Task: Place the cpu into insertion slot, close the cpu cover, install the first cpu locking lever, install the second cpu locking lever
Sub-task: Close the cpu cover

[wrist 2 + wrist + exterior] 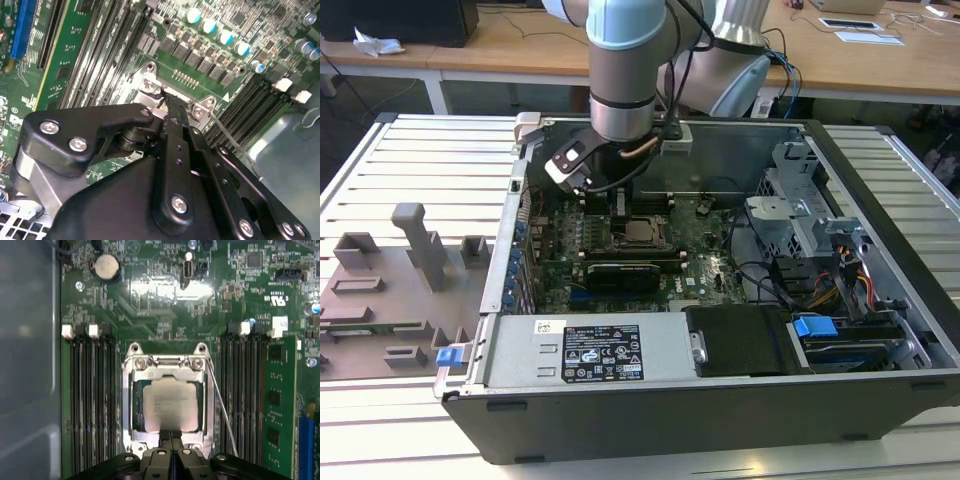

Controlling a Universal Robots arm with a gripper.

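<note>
Slatted metal table (420, 150) carried an open computer case (720, 410), with grey plastic fixtures (415, 245) at the exterior view's left and wooden desks (520, 50) behind. Robot arm (625, 90) reached down into the case over the green motherboard (710, 270). In the first wrist view the cpu (170, 405) lay flat in the insertion slot (138, 410), pale metal top up, between two banks of memory slots (90, 405); that step looked done. The cpu cover (126, 405) lay down over the slot with its cut-out framing the chip, so it looked closed or very nearly so. The tool (170, 437) had its fingers pressed together with no gap, tip right at the cover's edge on the side away from the hinge. Nothing showed between the fingers, and whether the tip touched the cover or sat just above it I could not tell. One thin wire locking lever (220, 405) ran beside the cover, angling away from it toward its free end, so it read as not yet hooked down. The other lever I could not make out. My judgement: roughly halfway, with the cpu seated, the cover down, and both levers left to do.
</note>
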